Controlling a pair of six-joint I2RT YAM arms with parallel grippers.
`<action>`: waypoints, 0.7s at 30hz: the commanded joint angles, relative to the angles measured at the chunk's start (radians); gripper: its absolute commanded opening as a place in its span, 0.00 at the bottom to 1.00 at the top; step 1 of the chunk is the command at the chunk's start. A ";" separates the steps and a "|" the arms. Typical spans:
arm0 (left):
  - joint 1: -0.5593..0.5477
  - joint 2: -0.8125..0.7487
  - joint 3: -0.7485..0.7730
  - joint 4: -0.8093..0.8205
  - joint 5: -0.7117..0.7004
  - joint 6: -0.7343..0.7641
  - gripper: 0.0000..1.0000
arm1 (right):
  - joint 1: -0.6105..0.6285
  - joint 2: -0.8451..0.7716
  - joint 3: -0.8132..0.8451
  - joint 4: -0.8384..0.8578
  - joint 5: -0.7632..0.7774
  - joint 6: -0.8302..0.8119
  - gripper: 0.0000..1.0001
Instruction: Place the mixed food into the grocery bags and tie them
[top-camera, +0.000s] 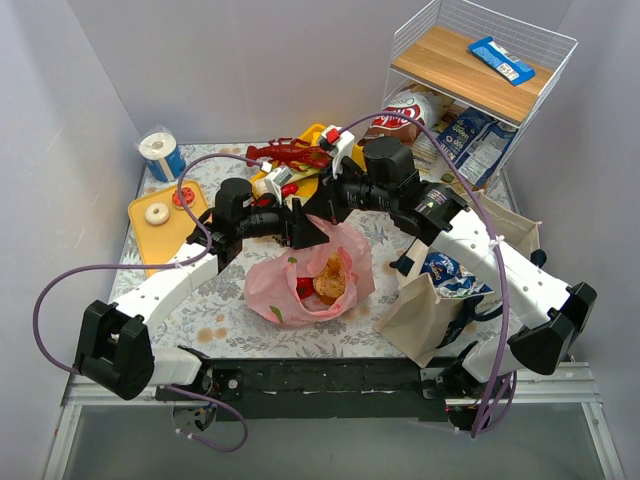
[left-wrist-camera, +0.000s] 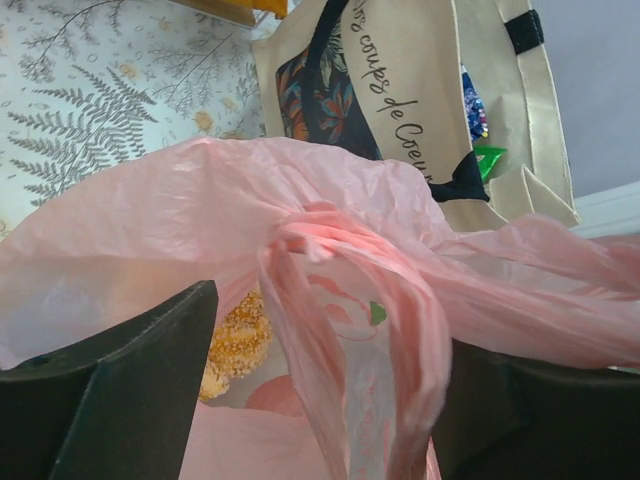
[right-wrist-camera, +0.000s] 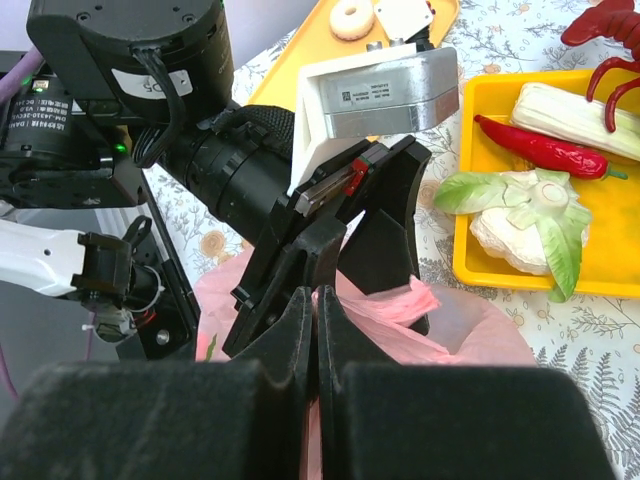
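The pink bag lies at the table's middle with orange bread and small toy foods inside. My left gripper is open over the bag's top. In the left wrist view its fingers stand wide apart with the bag's twisted handles between them. My right gripper is shut on a thin strip of the pink bag's handle, right beside the left gripper. The beige tote stands at the right with a blue snack packet in it. The tote also shows in the left wrist view.
A yellow tray behind the grippers holds a red lobster, a chili and a cabbage. An orange tray with a donut lies at the left. A paper roll stands at the back left. A wire rack with snack packets stands at the back right.
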 joint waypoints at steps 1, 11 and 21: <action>-0.044 -0.083 0.019 0.056 0.055 -0.006 0.78 | 0.004 0.049 0.015 0.100 0.047 0.021 0.01; -0.044 -0.145 0.035 -0.054 -0.040 0.038 0.80 | 0.002 0.032 0.013 0.074 0.166 0.058 0.01; -0.042 -0.303 0.047 -0.163 -0.207 0.095 0.98 | -0.002 0.011 0.024 0.029 0.204 0.033 0.01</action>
